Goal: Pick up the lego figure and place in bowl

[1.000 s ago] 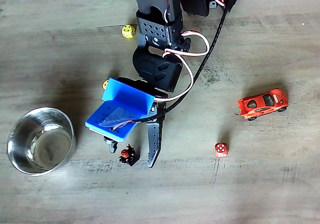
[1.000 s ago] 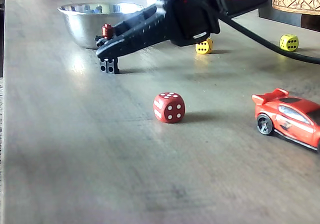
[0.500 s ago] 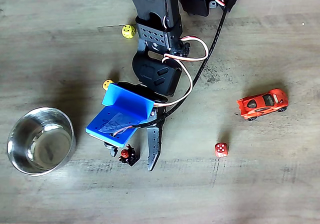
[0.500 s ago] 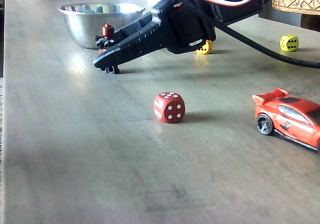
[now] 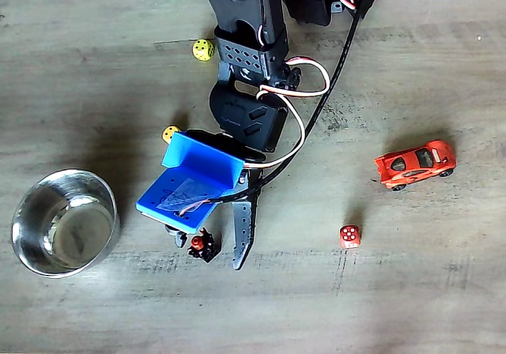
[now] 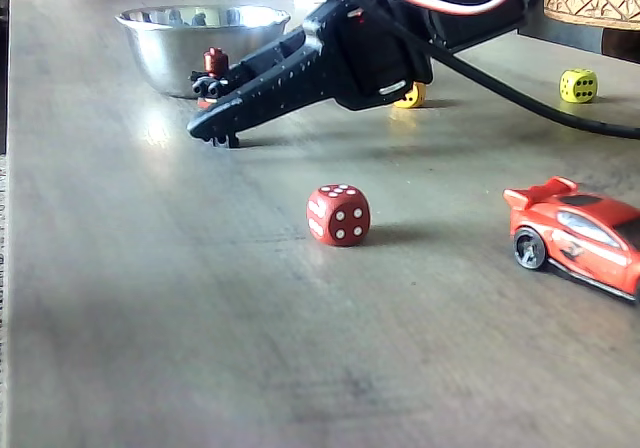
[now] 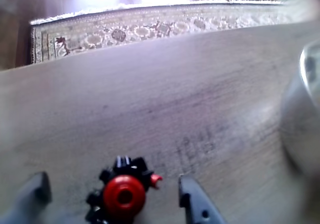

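The lego figure, black with a red head, stands on the wooden table between the fingers of my gripper. In the low fixed view its red head rises above the near finger, which hides its body. The wrist view looks down on the figure, with a finger on its right and the other one on its left, and gaps on both sides. The gripper is open around it. The steel bowl sits to the left, also seen as the bowl behind the figure.
A red die and a red-orange toy car lie to the right of the arm. Two yellow dice sit to the left of the arm. A patterned rug lies beyond the table edge.
The gripper has sunk a little lower around the figure, so the near finger now covers its legs in the low fixed view. The figure has not moved.
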